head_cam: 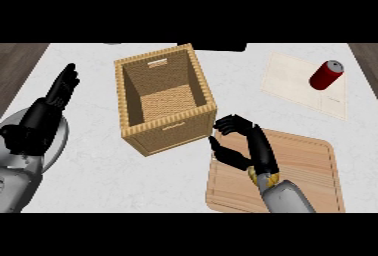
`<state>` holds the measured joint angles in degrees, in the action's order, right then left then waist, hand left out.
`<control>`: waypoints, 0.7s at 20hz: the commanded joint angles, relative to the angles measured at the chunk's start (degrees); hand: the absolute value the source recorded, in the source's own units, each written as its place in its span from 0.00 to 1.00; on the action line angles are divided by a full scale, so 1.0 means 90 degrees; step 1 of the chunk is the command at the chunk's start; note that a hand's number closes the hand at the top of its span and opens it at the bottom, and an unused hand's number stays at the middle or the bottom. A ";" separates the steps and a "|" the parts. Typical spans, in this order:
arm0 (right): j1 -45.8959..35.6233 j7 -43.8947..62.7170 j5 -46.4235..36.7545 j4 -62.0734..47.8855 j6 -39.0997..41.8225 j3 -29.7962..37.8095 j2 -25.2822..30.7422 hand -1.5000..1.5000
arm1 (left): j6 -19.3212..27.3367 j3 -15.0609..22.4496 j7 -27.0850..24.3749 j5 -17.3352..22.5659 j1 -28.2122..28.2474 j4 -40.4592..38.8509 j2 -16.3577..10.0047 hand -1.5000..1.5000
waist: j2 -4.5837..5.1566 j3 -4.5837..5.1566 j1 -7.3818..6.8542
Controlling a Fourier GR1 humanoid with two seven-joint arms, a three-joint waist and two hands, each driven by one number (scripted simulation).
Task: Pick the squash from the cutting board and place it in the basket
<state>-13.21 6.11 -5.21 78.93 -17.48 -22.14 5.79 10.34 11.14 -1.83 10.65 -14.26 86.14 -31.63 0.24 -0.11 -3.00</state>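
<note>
A tall wicker basket (164,127) stands in the middle of the counter, and the part of its floor that shows is bare. The wooden cutting board (310,165) lies at the lower right with the squash partly showing on its surface. My right hand (238,155) hovers over the board's upper left corner, right beside the basket's near right corner. Its fingers (235,123) are loosely bent and the thumb is spread apart from them, with nothing visible between. The squash shows partly in the head view, beneath my right wrist. My left hand (53,97) rests at the left edge, fingers straight and pointing up.
A red can (326,74) stands on a pale mat (295,82) at the back right. A dark object (221,47) lies at the counter's far edge behind the basket. Bare white counter (103,165) lies in front of the basket.
</note>
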 commanded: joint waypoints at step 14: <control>-0.3099 0.4630 -0.4267 -0.2508 0.1326 -0.2010 0.0294 0.00 | -0.0131 0.0287 0.0001 -0.0256 -0.0042 -0.0035 0.0056 0.50 | -0.0154 0.0129 0.0014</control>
<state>-35.36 38.32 -40.98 60.84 -18.54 -37.46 7.73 9.44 13.08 -2.08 8.54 -14.62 85.53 -31.43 -1.31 0.99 -2.25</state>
